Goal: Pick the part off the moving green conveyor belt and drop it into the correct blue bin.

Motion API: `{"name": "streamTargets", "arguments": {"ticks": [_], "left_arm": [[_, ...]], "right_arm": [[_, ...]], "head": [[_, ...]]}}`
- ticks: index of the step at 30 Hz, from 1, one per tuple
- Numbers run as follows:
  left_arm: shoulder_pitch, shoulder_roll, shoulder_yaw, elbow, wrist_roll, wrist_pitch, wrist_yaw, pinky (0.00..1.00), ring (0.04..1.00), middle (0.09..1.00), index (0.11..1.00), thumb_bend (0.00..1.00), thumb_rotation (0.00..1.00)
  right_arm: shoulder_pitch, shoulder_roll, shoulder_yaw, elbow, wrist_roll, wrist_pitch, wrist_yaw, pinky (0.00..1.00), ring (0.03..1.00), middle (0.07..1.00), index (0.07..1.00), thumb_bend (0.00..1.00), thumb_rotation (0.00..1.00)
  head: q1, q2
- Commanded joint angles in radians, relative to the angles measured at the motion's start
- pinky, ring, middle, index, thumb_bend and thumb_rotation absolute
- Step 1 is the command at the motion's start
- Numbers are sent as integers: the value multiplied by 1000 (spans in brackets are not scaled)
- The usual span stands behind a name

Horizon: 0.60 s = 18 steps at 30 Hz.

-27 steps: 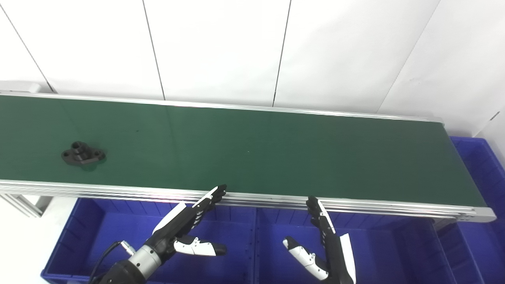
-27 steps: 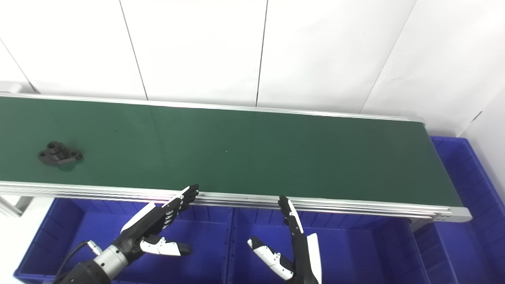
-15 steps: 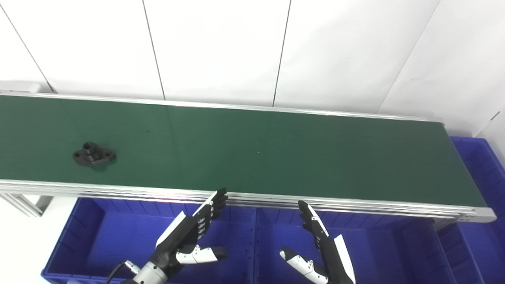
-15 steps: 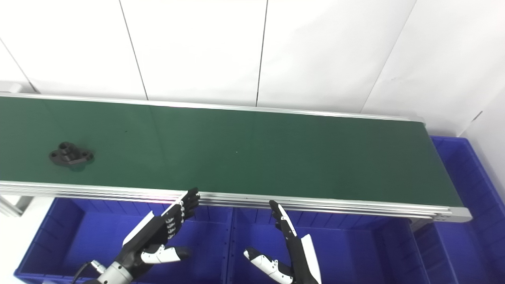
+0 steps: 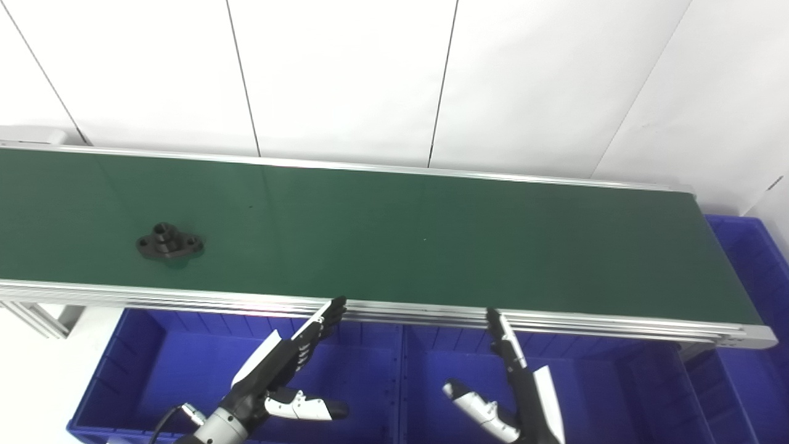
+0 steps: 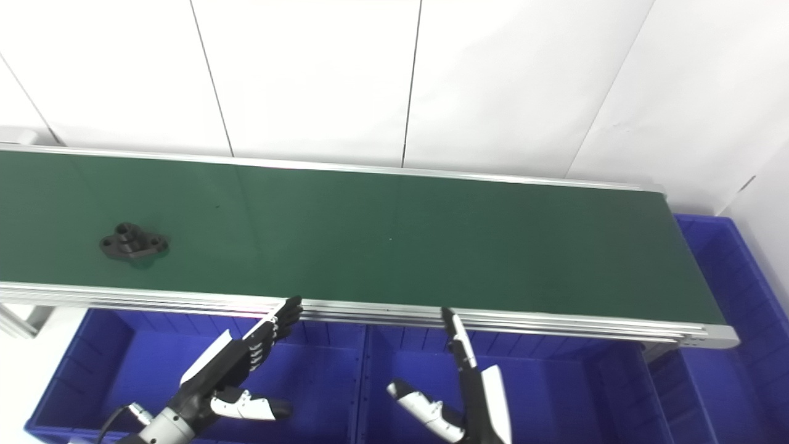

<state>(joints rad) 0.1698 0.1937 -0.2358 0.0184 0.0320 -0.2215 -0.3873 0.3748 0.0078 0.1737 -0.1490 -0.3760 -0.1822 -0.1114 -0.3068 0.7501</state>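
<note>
A small black flanged part point(image 5: 169, 241) lies on the left stretch of the green conveyor belt point(image 5: 431, 246); it also shows in the right eye view point(image 6: 133, 242). My left hand point(image 5: 280, 376) is open and empty, fingers stretched up toward the belt's near rail, over the left blue bin point(image 5: 185, 376). My right hand point(image 5: 515, 391) is open and empty, fingers pointing up below the rail, over the middle blue bin point(image 5: 592, 382). Both hands are well right of the part and apart from it.
A third blue bin point(image 5: 755, 290) stands past the belt's right end. The belt's aluminium near rail point(image 5: 431, 311) runs just above both hands. A white panelled wall stands behind the belt. The conveyor's frame leg point(image 5: 37, 317) is at the lower left.
The part has moved to the right along the belt. Both hands dipped and shifted slightly below the rail and stay open.
</note>
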Motion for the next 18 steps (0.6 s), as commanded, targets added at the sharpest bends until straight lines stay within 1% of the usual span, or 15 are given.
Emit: {"name": "streamTargets", "arguments": {"ticks": [1, 4, 8, 14, 16, 17, 18], "left_arm": [[-8, 3, 3, -27, 9, -26, 20, 1000, 1000, 1000, 1000, 867, 463], [-5, -2, 5, -39, 25, -10, 31, 998, 1000, 1000, 1000, 880, 491], [-6, -5, 3, -40, 41, -9, 42, 983, 1000, 1000, 1000, 877, 499], [-8, -5, -2, -36, 32, -14, 36, 991, 1000, 1000, 1000, 867, 479], [-9, -7, -5, -31, 35, -21, 38, 998, 1000, 1000, 1000, 865, 474], [-9, -8, -7, -31, 39, -23, 40, 998, 1000, 1000, 1000, 867, 476], [-7, -10, -9, -33, 43, -22, 42, 998, 1000, 1000, 1000, 867, 478]], "right_arm": [[-9, -2, 4, -19, 16, -10, 14, 887, 940, 945, 953, 861, 652], [-13, -11, 15, -15, -1, -1, 26, 881, 941, 949, 960, 863, 665], [-20, -11, 23, -9, 2, 1, 34, 890, 936, 944, 962, 868, 652], [-21, -9, 22, -6, 9, -6, 37, 888, 939, 948, 967, 873, 652], [-20, -12, 20, -6, 17, -7, 40, 896, 943, 946, 968, 871, 649], [-19, -13, 20, -8, 20, -7, 42, 898, 943, 945, 967, 874, 650], [-17, -15, 18, -11, 23, -6, 44, 898, 943, 945, 967, 874, 650]], "head": [[4, 0], [9, -1], [14, -7], [16, -9], [37, -18], [37, -18], [63, -26]]}}
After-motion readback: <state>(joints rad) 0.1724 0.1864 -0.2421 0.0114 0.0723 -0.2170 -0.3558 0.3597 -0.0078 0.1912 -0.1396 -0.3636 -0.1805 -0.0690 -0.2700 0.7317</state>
